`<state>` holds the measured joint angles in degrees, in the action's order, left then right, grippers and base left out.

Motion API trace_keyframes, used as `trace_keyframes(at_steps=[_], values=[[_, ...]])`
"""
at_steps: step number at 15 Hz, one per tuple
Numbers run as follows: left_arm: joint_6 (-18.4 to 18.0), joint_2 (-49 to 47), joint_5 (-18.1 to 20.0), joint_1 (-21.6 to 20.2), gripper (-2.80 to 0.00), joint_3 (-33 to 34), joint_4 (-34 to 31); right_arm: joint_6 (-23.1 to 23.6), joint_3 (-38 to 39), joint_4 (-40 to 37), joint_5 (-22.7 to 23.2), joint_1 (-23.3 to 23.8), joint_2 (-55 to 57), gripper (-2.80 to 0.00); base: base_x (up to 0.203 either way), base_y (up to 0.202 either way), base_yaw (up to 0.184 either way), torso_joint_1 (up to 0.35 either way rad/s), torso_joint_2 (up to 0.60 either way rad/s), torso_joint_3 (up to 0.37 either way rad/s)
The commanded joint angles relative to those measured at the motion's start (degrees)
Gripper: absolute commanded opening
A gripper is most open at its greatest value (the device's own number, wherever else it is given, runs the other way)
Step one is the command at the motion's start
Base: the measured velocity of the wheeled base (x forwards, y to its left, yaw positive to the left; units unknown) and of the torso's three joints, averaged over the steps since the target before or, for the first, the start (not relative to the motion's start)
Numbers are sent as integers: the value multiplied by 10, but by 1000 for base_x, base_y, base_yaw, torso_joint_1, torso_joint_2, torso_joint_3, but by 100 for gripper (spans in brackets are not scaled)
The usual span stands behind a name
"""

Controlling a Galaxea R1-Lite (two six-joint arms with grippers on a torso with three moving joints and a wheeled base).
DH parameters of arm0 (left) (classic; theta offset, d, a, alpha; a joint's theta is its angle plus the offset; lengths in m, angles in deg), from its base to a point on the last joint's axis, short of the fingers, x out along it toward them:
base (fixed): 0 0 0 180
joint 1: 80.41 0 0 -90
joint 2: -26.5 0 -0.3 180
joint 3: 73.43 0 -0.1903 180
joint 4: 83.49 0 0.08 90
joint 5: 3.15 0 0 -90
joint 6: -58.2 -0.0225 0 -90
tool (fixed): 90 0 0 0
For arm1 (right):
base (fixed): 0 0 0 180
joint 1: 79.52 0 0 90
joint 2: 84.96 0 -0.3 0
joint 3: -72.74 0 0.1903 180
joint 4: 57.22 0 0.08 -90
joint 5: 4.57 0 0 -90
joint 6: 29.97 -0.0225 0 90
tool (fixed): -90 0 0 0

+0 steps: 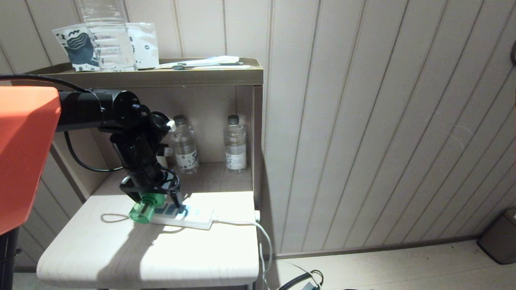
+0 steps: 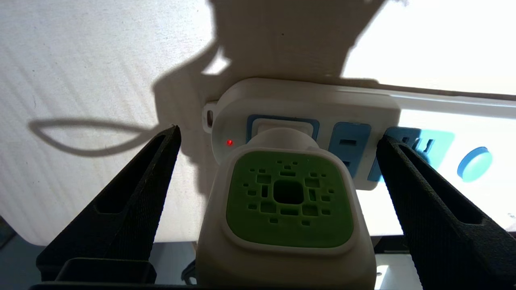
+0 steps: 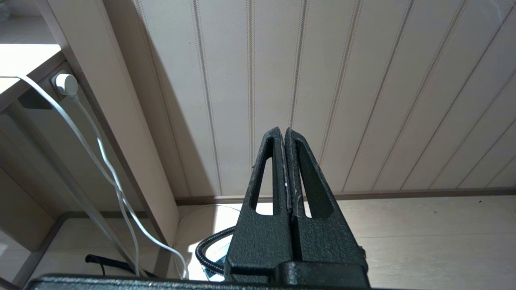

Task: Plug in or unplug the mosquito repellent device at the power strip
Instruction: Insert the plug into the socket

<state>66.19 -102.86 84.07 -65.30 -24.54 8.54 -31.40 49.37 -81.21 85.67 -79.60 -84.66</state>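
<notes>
Smooth plastic mosquito repellent device [image 2: 282,217] and power strip [image 2: 322,117]; seemingly matt wood-grain table [image 1: 169,249].

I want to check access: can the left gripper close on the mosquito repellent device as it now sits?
Probably yes: the left gripper is open astride the mosquito repellent device, nothing between.

One white plug-in mosquito repellent device with a green grille face [image 2: 288,197] sits between the spread fingers of the left gripper [image 1: 155,198]. One long white power strip with pale-blue sockets [image 2: 322,117] lies right under that gripper, one red light glowing on it. Two small clear plastic water bottles [image 1: 184,145] stand just behind the gripper, and one large clear bottle [image 1: 107,34] stands on the shelf above it. Two printed paper sachets [image 1: 78,48] lean up there. One grey bin [image 1: 500,237] sits far off to the right.
</notes>
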Motion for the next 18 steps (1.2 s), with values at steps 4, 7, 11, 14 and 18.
trace_keyframes(at_steps=[4,7,11,14,18], values=[[-3,-12,0,0,0,0,-7,0,0,0,0,0,0,-280,0,0,0,0,0,0],[-3,-9,0,-1,0,0,-8,-1,0,0,0,0,0,-280,0,0,0,0,0,0],[-1,11,1,-1,0,0,-2,0,0,0,0,0,0,-280,0,0,0,0,0,0],[-1,23,1,-1,0,1,-4,0,0,0,0,0,0,-280,0,0,0,0,0,0],[-1,38,1,-1,0,2,-8,0,0,0,0,0,0,-280,0,0,0,0,0,0]])
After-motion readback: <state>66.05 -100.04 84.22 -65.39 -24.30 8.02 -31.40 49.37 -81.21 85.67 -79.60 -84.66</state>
